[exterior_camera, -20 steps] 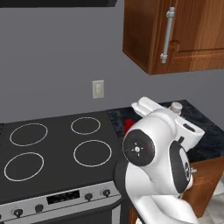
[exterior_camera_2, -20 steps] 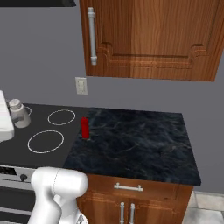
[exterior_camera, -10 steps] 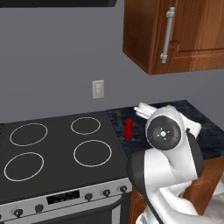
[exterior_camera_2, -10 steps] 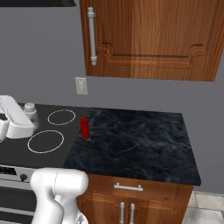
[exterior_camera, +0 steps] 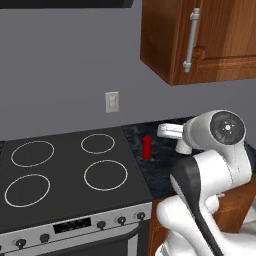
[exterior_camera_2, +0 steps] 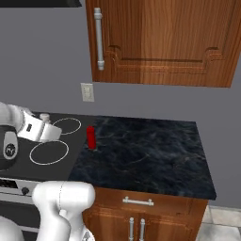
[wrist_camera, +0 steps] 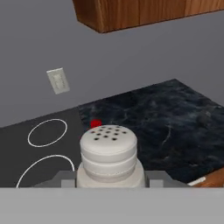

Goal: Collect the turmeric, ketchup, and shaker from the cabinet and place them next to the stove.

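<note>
While you carry it, check these lines:

Grip: your gripper (wrist_camera: 109, 186) is clamped around the shaker (wrist_camera: 109, 153); the whitish perforated cap stands upright just above the hand, its long axis vertical.

Ketchup: the ketchup (exterior_camera_2: 90, 137) already stands upright on the dark counter (exterior_camera_2: 150, 150), just beside the stove (exterior_camera: 65, 170); in the hand view its red top (wrist_camera: 96, 124) peeks out just beyond the shaker, ahead of the gripper and slightly to the left.

Key relation: open counter lies ahead of and below the gripper, to the right of the ketchup; I judge you should bring the shaker down there, near the stove edge but apart from the red bottle, so neither is tipped.

Cabinet: the cabinet (exterior_camera_2: 160, 42) hangs above and ahead of the hand, door closed.

Turmeric: I cannot find it; that pick looks still undone.
</note>
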